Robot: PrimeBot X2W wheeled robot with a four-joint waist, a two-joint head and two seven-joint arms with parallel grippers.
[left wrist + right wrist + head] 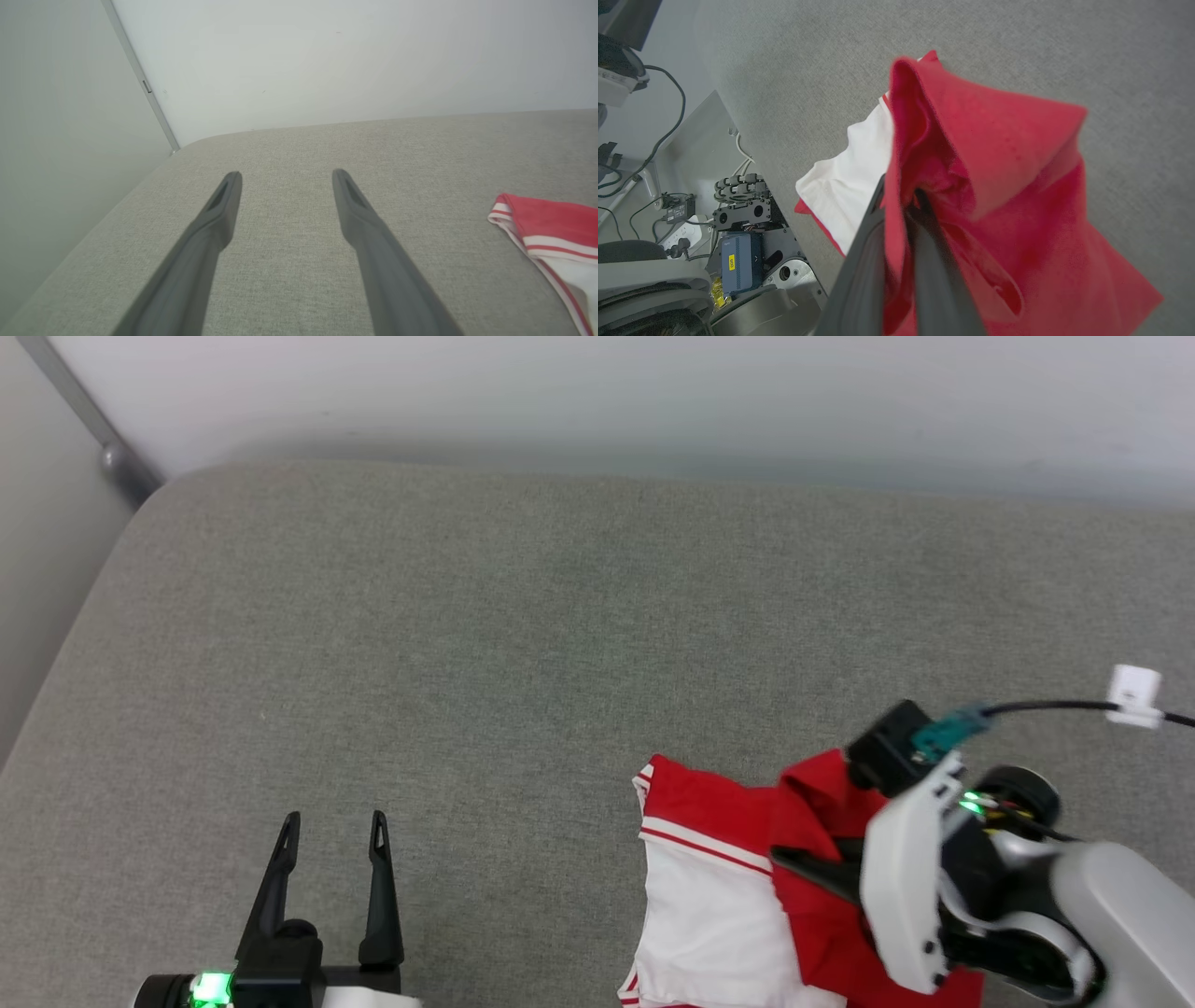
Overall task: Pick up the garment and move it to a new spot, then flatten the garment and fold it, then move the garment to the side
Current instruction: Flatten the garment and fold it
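At the near right of the grey cushion (467, 663), the garment (709, 896) lay bunched, its red cloth pinched by the right gripper (901, 191), the left gripper (334, 819) spread and empty; it looked light and limp, probably best taken at a hem.

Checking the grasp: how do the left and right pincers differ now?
The dark two-fingered left pincer is open and empty above the grey woven surface; the right pincer is shut on the red T-shirt with white sleeves. The left points forward, the right sideways toward it. Both have long dark fingers.
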